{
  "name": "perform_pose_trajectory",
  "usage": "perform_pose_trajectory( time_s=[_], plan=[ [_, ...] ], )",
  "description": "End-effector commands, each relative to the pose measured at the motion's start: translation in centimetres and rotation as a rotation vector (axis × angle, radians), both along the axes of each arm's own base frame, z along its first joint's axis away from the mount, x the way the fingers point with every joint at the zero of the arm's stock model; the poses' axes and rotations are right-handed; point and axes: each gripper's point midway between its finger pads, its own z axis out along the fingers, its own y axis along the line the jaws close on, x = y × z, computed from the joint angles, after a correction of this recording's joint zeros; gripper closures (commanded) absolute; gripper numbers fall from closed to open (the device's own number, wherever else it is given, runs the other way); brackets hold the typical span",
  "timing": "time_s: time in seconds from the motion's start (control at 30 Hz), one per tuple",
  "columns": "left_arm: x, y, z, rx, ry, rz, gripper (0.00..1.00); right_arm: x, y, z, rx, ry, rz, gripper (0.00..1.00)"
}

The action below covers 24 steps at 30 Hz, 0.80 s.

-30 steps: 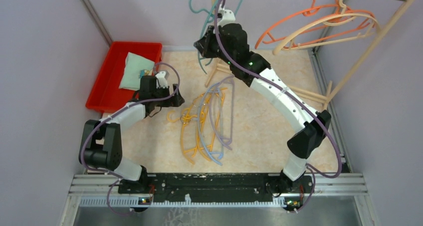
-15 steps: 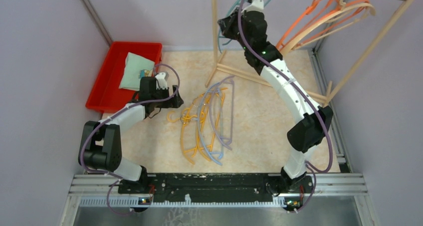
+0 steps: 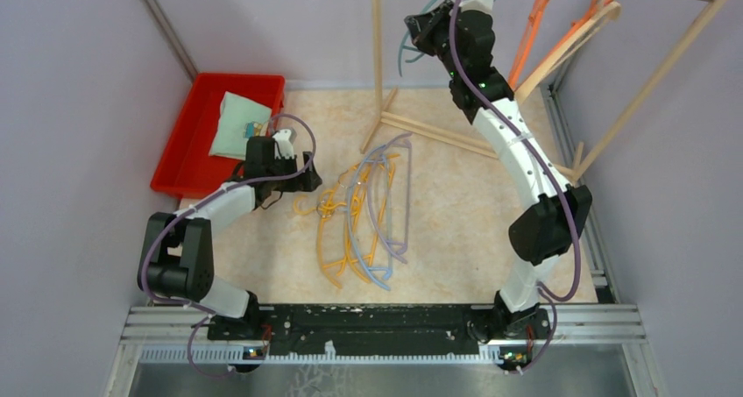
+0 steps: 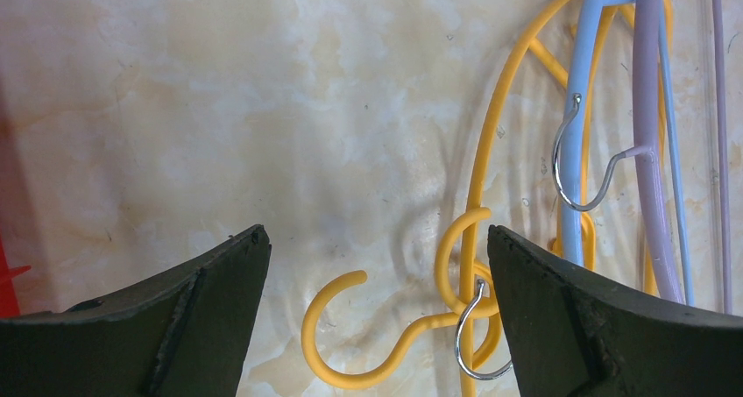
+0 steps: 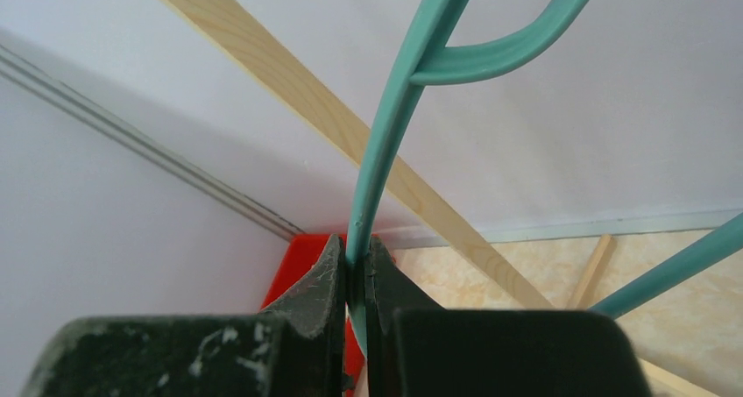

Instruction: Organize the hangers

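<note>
A teal hanger (image 5: 385, 152) is squeezed tight in the right gripper (image 5: 355, 274), high up by the wooden rack (image 3: 377, 46). The left gripper (image 4: 375, 239) is held wide open over a yellow hanger (image 4: 306, 327) on the table (image 4: 219, 108).

I find a robotics lab cell: plain lavender partition walls (image 3: 70, 108) enclose a marble-patterned bench (image 3: 456, 222), aluminium mounting rail (image 3: 613, 325) along its near edge.

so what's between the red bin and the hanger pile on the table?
Only the left gripper, jaws open, over the tabletop. The top view shows it between the red bin and the hanger pile.
</note>
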Motion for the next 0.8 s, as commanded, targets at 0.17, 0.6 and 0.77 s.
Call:
perform_pose_trajectory(
  time_s=[0.17,0.6,0.77],
  plan=[
    [-0.1,0.3,0.4,0.013,-0.015,-0.006,0.02,0.7,-6.1,0.5,0.099,-0.014,-0.089,1.0],
    [0.0,0.1,0.4,0.005,-0.013,-0.011,0.02,-3.3,-9.9,1.3,0.086,-0.017,-0.129,1.0],
    [-0.1,0.1,0.2,0.002,-0.012,-0.012,0.02,-4.9,-10.8,1.0,0.066,-0.001,-0.142,1.0]
  ],
)
